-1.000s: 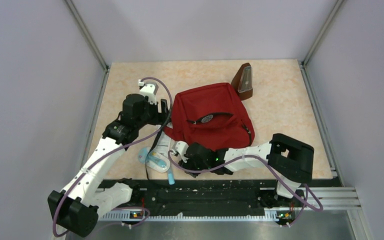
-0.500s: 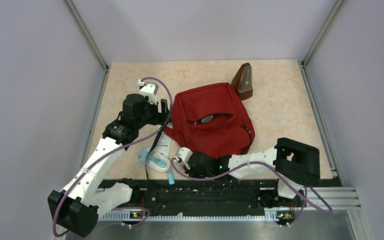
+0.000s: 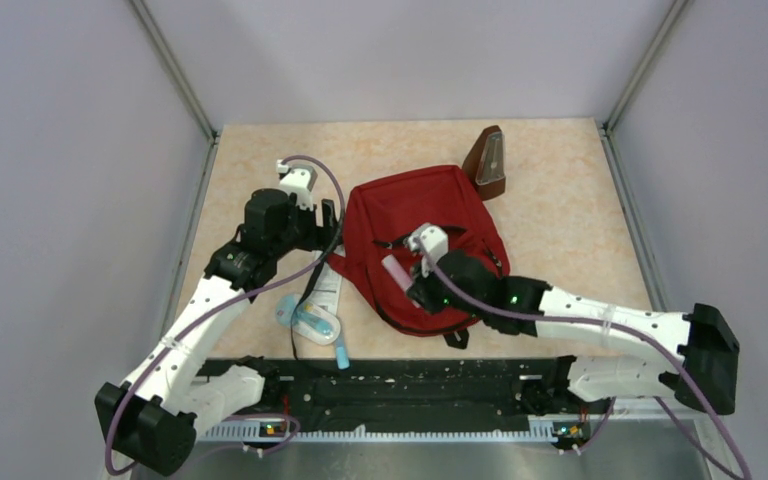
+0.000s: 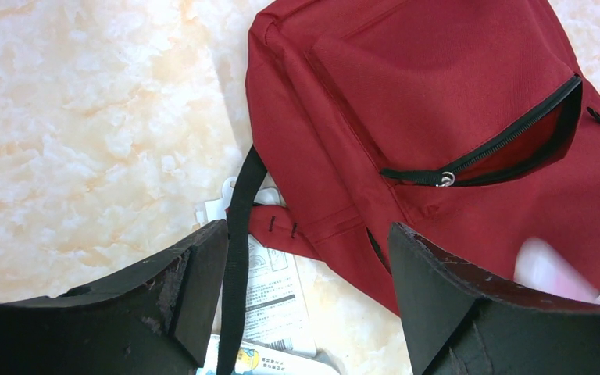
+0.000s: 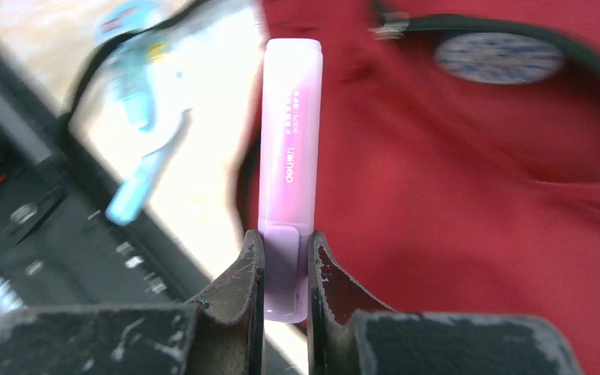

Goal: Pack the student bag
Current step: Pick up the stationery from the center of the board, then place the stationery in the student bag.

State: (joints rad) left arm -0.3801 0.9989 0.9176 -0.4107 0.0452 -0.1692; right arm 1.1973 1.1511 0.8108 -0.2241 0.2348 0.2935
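Observation:
The red student bag (image 3: 400, 205) lies flat mid-table, its front pocket zipper (image 4: 508, 141) open. My right gripper (image 3: 407, 272) hovers over the bag's front, below the pocket, shut on a pink highlighter (image 5: 291, 133) that sticks out past the fingertips (image 5: 251, 258). A round grey item (image 5: 498, 56) shows inside the pocket mouth. My left gripper (image 4: 305, 230) stands open beside the bag's left edge, above a black strap (image 4: 238, 234) and a printed paper packet (image 4: 269, 281), holding nothing.
A brown metronome (image 3: 487, 163) stands at the bag's far right corner. A blue packaged item (image 3: 305, 318) and a blue pen (image 3: 343, 352) lie left of the bag near the front. The black rail (image 3: 410, 385) runs along the near edge.
My right gripper closed on the pink highlighter by the bag's near left corner, then rose and swung over the bag's front. The left arm has not moved.

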